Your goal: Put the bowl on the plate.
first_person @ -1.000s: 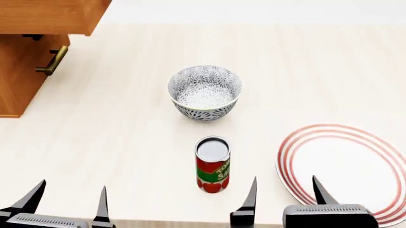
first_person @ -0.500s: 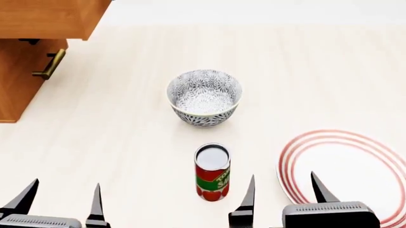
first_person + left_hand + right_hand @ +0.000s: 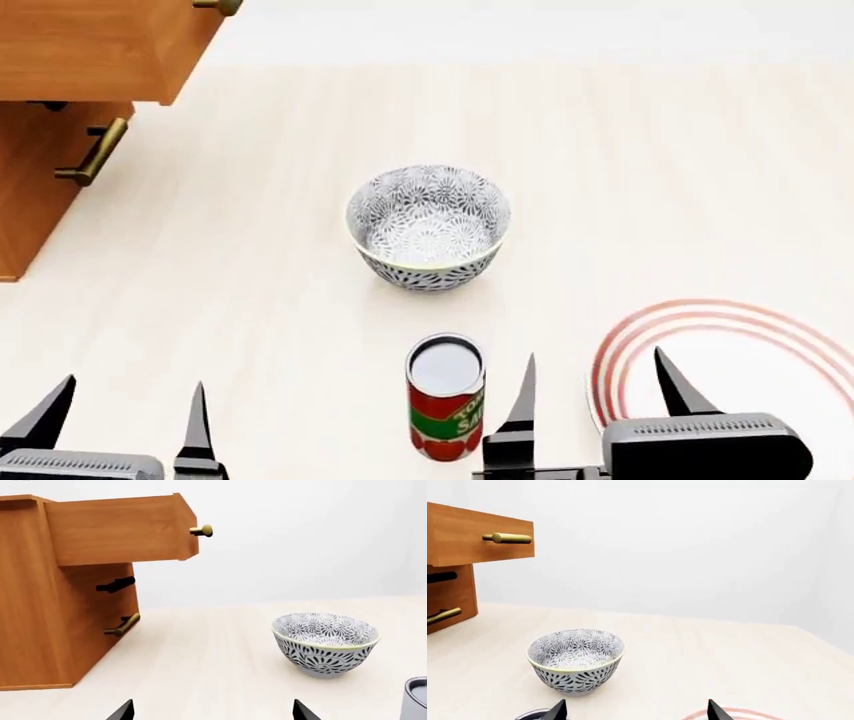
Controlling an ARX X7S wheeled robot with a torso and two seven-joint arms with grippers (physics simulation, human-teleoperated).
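The bowl point(image 3: 429, 227), white with a dense grey-black floral pattern, stands upright and empty on the pale table; it also shows in the left wrist view point(image 3: 325, 643) and the right wrist view point(image 3: 576, 660). The plate point(image 3: 747, 350), white with red rings, lies at the near right, partly hidden by my right gripper point(image 3: 595, 395), and only its rim point(image 3: 740, 712) shows in the right wrist view. That gripper is open, well short of the bowl. My left gripper point(image 3: 123, 415) is open and empty at the near left.
A red tomato-sauce can point(image 3: 445, 398) stands upright between the bowl and my right gripper, close beside its left finger. A wooden cabinet point(image 3: 83, 60) with an open drawer and brass handles occupies the far left corner.
The view has shifted so the bowl, can and plate sit lower in the head view. Both grippers stay open and hold nothing.
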